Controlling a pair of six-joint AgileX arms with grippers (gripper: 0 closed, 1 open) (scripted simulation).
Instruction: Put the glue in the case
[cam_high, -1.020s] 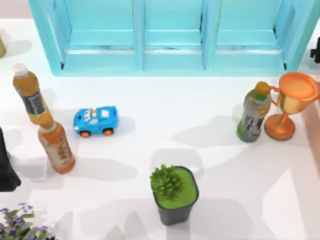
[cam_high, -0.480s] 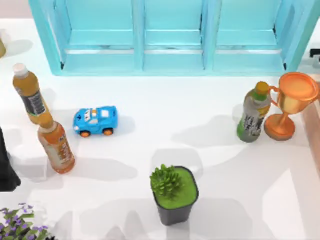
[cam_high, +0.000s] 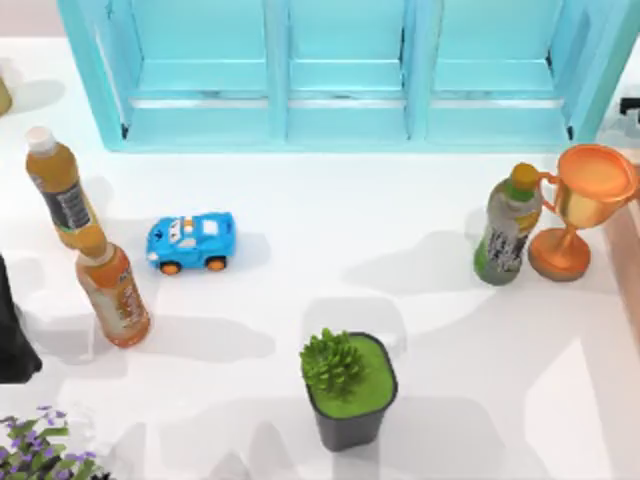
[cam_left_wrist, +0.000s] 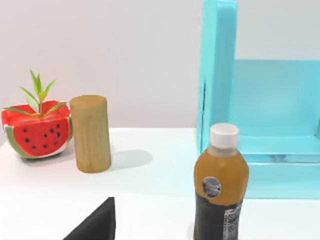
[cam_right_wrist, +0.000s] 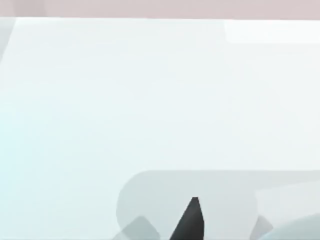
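The glue is out of view. The case (cam_high: 345, 70), a large turquoise cabinet with three compartments split by upright dividers, spans the back of the table. Its left wall and one compartment floor (cam_left_wrist: 260, 110) also appear in the left wrist view. My left arm (cam_high: 12, 340) is a dark shape at the table's left edge, beside the two orange bottles. A sliver of my right arm (cam_high: 632, 104) shows at the right edge, by the case's right end. The right wrist view looks onto bare white table (cam_right_wrist: 160, 100).
Two orange drink bottles (cam_high: 60, 190) (cam_high: 113, 290) stand at the left, with a blue toy car (cam_high: 190, 241) beside them. A green bottle (cam_high: 508, 225) and a copper trophy (cam_high: 585, 205) stand at the right. A potted plant (cam_high: 345, 385) is front centre. A wooden cylinder (cam_left_wrist: 90, 134) and a watermelon pot (cam_left_wrist: 35, 130) stand left of the case.
The dark part of my right arm at the right edge has slipped further out of the top view. The objects and my left arm have not moved.
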